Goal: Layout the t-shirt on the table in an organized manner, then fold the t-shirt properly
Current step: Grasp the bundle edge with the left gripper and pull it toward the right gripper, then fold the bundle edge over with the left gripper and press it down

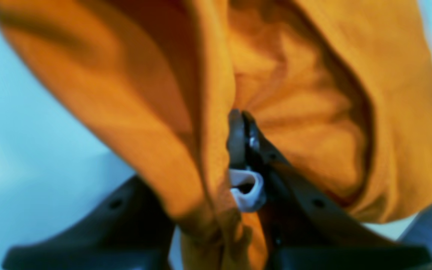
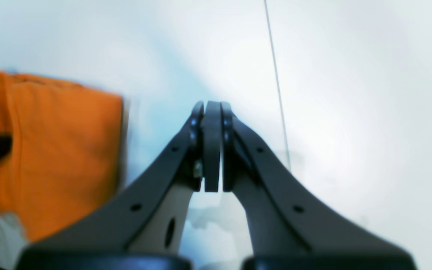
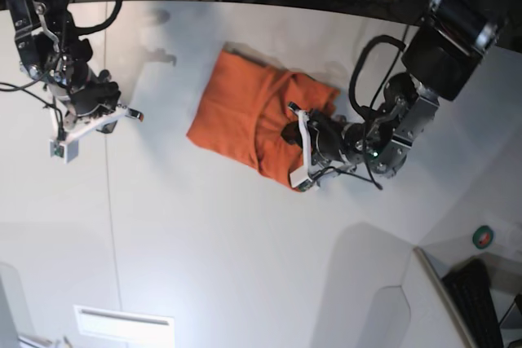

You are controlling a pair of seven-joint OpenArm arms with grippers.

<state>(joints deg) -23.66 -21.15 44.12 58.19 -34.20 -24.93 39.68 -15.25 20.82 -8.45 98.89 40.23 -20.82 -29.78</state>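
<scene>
Orange t-shirt point(image 1: 306, 123) in left gripper point(image 1: 243, 117)

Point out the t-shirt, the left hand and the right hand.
t-shirt point(image 3: 232, 112): base view, flat orange cloth.
left hand point(image 1: 241, 122): left wrist view, fingertips pinching the cloth.
right hand point(image 2: 212, 108): right wrist view, closed fingertips.

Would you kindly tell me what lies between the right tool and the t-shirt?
Only bare white table. In the base view, nothing sits between the right tool and the t-shirt; they are apart.
</scene>
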